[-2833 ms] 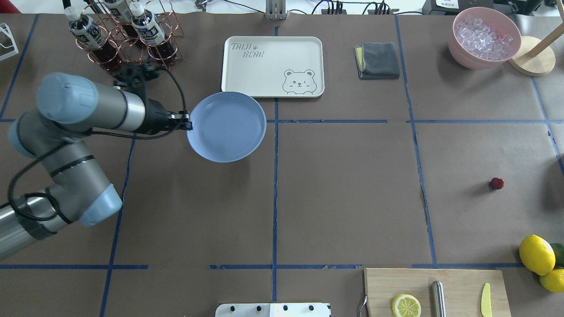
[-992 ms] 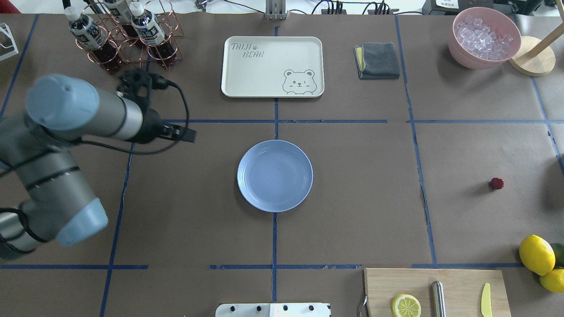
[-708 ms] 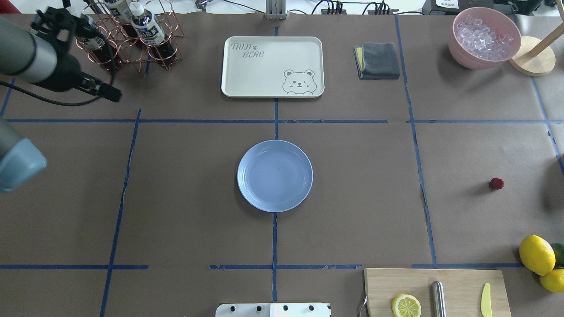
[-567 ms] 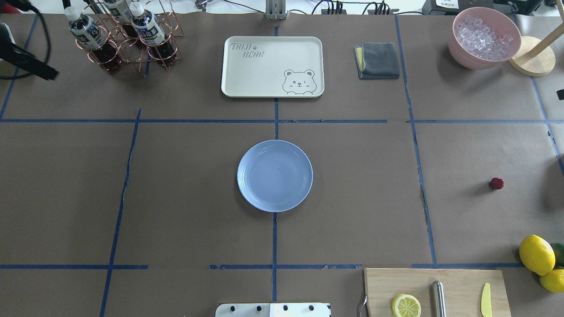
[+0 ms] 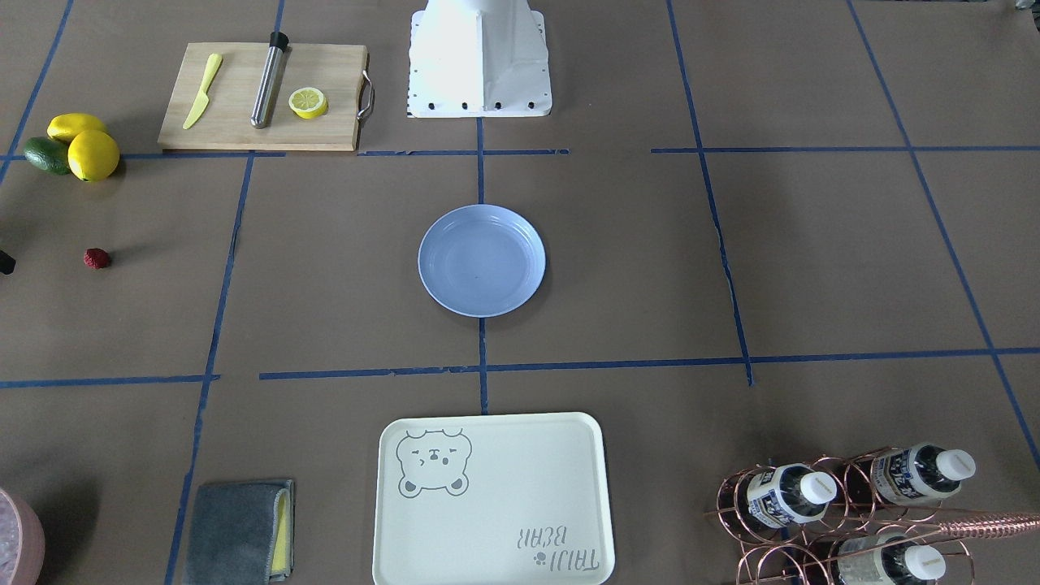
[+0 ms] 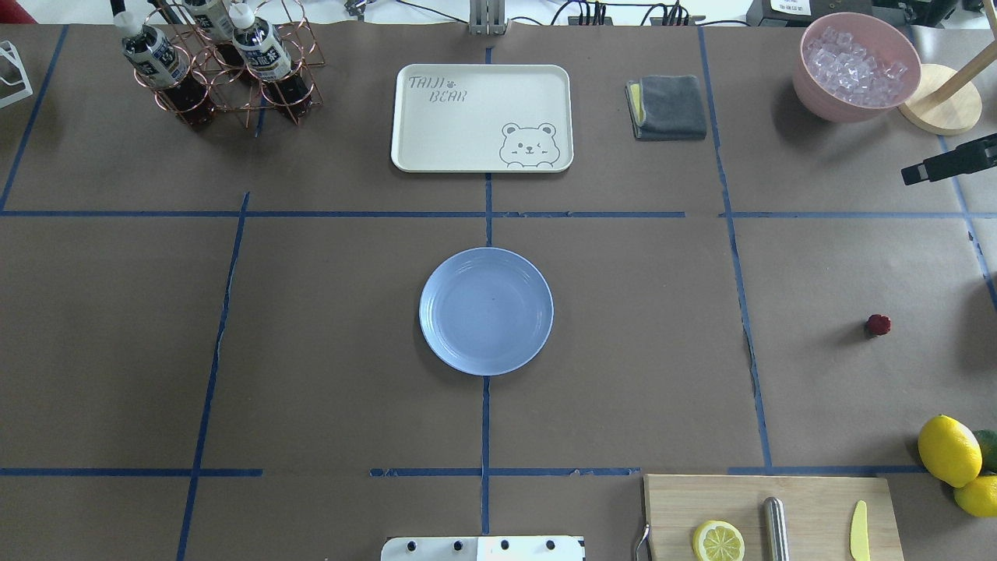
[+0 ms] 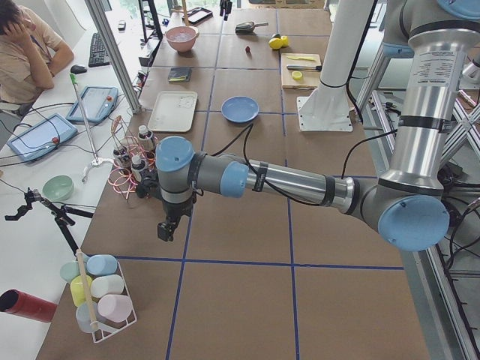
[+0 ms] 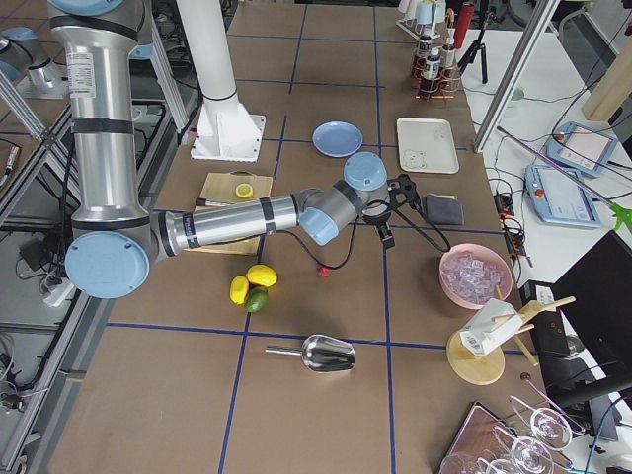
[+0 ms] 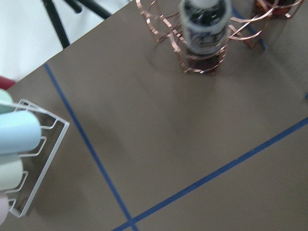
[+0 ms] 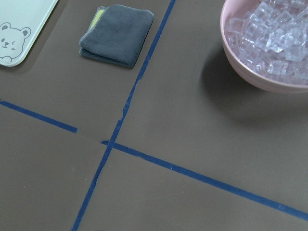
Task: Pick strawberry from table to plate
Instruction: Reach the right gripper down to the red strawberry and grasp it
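Note:
The pale blue plate [image 6: 486, 312] lies flat at the table's [image 6: 623, 351] centre with nothing in it. The small dark-red strawberry [image 6: 878, 325] sits alone on the brown paper far to the right, also seen as strawberry [image 5: 97, 258]. My right gripper [image 6: 910, 174] pokes in from the right edge, above the table and well behind the berry; it is open. My left gripper [image 7: 163, 232] points down past the bottle rack at the table's left end, far from the plate [image 7: 240, 109]; it is open.
A cream bear tray [image 6: 481, 117], a grey cloth [image 6: 668, 107] and a pink bowl of ice [image 6: 857, 66] line the back. A copper bottle rack [image 6: 218, 62] stands back left. Lemons [image 6: 949, 450] and a cutting board [image 6: 771, 514] sit front right. A person [image 7: 22, 45] sits beyond the far side.
The plate, first held at its rim by my left gripper near the tray, now lies at the centre. The left arm has swung left out of the overhead view. The right gripper has come in.

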{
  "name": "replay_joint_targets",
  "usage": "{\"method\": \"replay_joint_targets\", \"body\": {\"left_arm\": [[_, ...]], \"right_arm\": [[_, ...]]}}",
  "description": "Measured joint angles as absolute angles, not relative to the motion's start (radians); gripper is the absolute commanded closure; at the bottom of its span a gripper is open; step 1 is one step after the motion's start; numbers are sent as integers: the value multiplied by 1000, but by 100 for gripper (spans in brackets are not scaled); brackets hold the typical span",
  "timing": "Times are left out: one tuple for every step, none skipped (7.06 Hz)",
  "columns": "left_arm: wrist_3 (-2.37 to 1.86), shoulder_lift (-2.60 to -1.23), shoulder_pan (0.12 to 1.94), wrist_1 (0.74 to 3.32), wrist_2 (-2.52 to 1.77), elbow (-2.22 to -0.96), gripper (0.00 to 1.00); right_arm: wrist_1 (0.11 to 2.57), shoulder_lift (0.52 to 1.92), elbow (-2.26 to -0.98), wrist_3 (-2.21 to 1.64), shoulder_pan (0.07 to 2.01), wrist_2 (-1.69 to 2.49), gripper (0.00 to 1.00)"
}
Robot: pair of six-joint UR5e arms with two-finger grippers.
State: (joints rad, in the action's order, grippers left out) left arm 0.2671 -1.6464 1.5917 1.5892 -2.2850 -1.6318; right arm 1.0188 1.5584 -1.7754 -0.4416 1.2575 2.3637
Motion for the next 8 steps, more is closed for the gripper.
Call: {"method": "replay_joint_targets", "body": {"left_arm": [[263, -1608, 1610, 1567, -2292, -1624, 0], [247, -1590, 1616, 1535, -2294, -1624, 0], [232, -1580, 1619, 1518, -2296, -1628, 0], [225, -1576, 1619, 1512, -2296, -1632, 0], [222, -1576, 1619, 1511, -2296, -1636, 0], [221, -1576, 1619, 1512, -2296, -1641, 0], [221, -1576, 1618, 1513, -2296, -1644, 0], [221, -1575, 1618, 1514, -2296, -1648, 0]], "right_arm": [[1019, 1594, -1807, -494, 1202, 2325, 0], [1014, 1645, -1831, -525, 1147, 2275, 0], [980, 1699, -1840, -564, 1093, 2210, 0], [919, 1746, -1840, -623, 1031, 2132, 0], [870, 1777, -1834, -676, 964, 2055, 1], [821, 1801, -1810, -710, 900, 1982, 18], [768, 1810, -1772, -727, 859, 1944, 24], [729, 1813, -1737, -733, 828, 1919, 35]]}}
